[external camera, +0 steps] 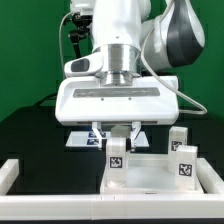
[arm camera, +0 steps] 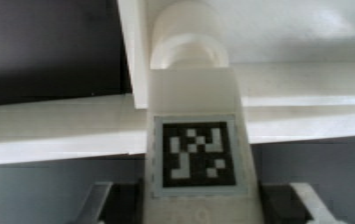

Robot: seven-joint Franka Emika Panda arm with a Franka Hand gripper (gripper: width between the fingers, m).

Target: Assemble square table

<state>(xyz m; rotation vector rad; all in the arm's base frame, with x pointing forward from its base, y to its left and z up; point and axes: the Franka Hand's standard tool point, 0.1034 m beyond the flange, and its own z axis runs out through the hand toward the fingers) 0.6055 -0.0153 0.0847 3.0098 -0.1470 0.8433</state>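
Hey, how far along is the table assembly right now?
Looks done: two legs stand upright on the tabletop toward the exterior view's right, apparently seated. In hand: the claw holds a third leg over the slab. Left: seating this one; a fourth leg's top shows behind it.

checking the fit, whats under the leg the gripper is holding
The leg in the gripper stands over the white tabletop. Its lower end and any socket below are hidden by the leg itself.

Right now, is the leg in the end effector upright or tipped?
Upright. The leg stands vertical between the end effector fingers over the tabletop; the wrist view shows its tag squared.
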